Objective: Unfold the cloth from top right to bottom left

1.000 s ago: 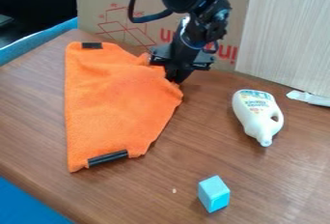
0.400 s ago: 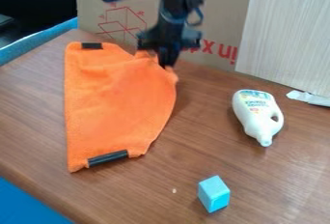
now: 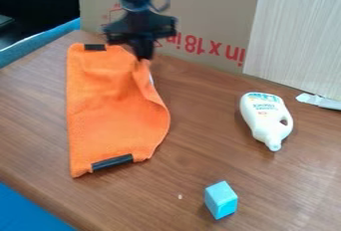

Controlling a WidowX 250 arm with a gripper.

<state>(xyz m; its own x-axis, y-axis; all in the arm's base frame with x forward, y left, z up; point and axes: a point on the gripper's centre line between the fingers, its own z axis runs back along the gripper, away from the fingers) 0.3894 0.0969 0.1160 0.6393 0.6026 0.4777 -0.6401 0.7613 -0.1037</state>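
The black gripper (image 3: 144, 56) hangs over the upper right corner of the orange cloth (image 3: 116, 108), its tips closed on the cloth's edge, which is drawn up there. The cloth lies along the left part of the table, with soft wrinkles near its top and a right edge that bulges outward lower down. One black strip is at its top left corner and another at its bottom edge.
A white bottle (image 3: 266, 119) lies right of centre on the wooden table (image 3: 193, 155). A light blue block (image 3: 220, 200) is near the front. Cardboard (image 3: 213, 21) and a pale panel (image 3: 296, 38) stand behind; a white object (image 3: 319, 101) lies at the right.
The gripper has moved left and upward in the view, carrying the cloth's right corner with it. The cloth's upper right side has become narrower.
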